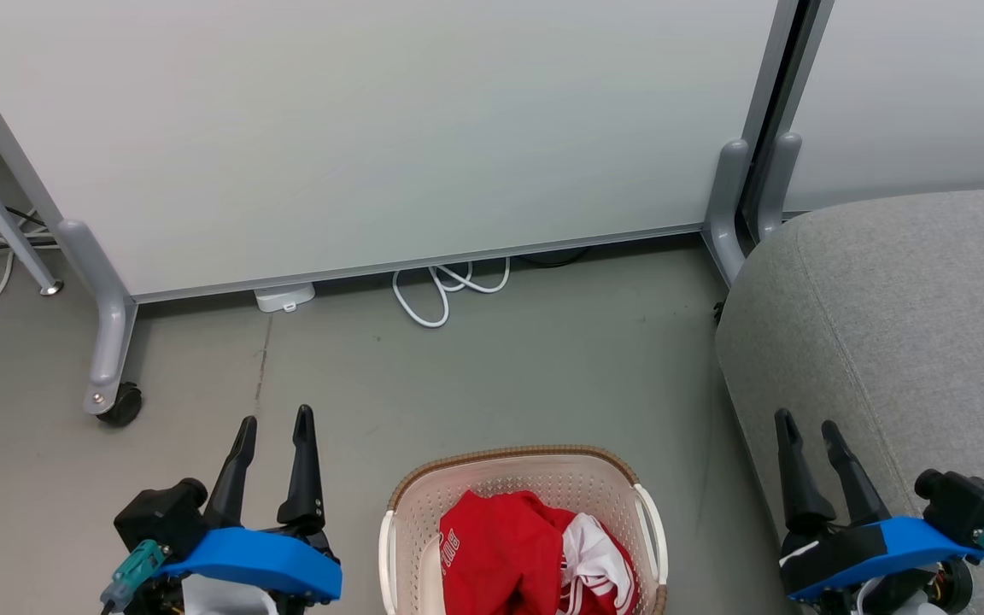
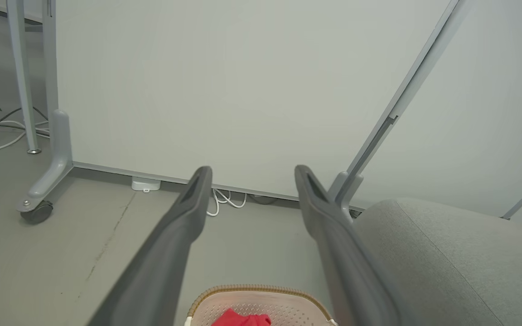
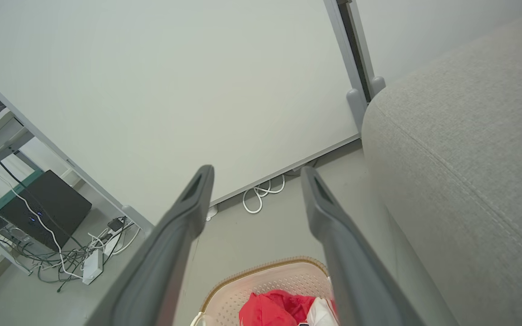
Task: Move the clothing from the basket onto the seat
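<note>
Right, left gripper [image 1: 277, 416] up over bare floor [image 1: 458, 376], two dark fingers parted as wide as can be, nothing between them, nothing held. Likewise the right gripper [image 1: 807, 419]: fingers spread, empty, hovering at the near edge of the seat [image 1: 910, 342], contact with the grey fabric impossible to call from here. Between the two grippers, low down and nearer than either set of fingertips, the basket [image 1: 509, 453], cream and perforated with a brown woven rim, sitting on the floor. Inside it the clothing [image 1: 509, 547], red with white stripes and white lettering, bunched in a heap, off to the right of the left gripper and to the left of the right one, well apart from both. Seat just beside the basket on the right gripper's side, rounded corner ahead of those fingertips. Along the left wrist view, basket rim and a scrap of red peeking up between the fingers; along the right wrist view, red and white cloth below the parted pair. Beyond both sets of fingertips, a pale partition panel [image 1: 372, 128] on grey feet, a white cable [image 1: 445, 290] looped at its base, a black caster [image 1: 123, 403] ahead and left of the left gripper.
</note>
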